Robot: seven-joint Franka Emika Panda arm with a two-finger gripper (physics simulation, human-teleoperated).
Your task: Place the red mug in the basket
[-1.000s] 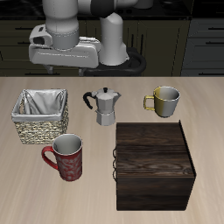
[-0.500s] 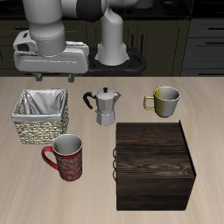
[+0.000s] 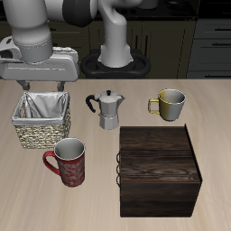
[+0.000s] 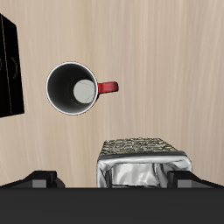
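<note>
The red mug (image 3: 69, 162) stands upright on the table near the front edge, its handle pointing away from the dark box; it also shows in the wrist view (image 4: 74, 87), seen from above with a grey-white inside. The wicker basket (image 3: 41, 120) with pale grey lining stands just behind the mug and also shows in the wrist view (image 4: 143, 161). My gripper (image 3: 43, 87) hangs above the basket's back edge, open and empty, well above the mug. In the wrist view the gripper (image 4: 115, 180) shows both fingers spread wide apart.
A dark wooden box (image 3: 159, 169) stands beside the mug near the front edge. A metal moka pot (image 3: 109, 108) stands at mid table beside the basket. A yellowish-olive mug (image 3: 169, 104) stands farther along, behind the box.
My arm has swung sideways from over the gap between the basket and the moka pot to above the basket and come a little lower. The mug, the basket and the other things have not moved.
</note>
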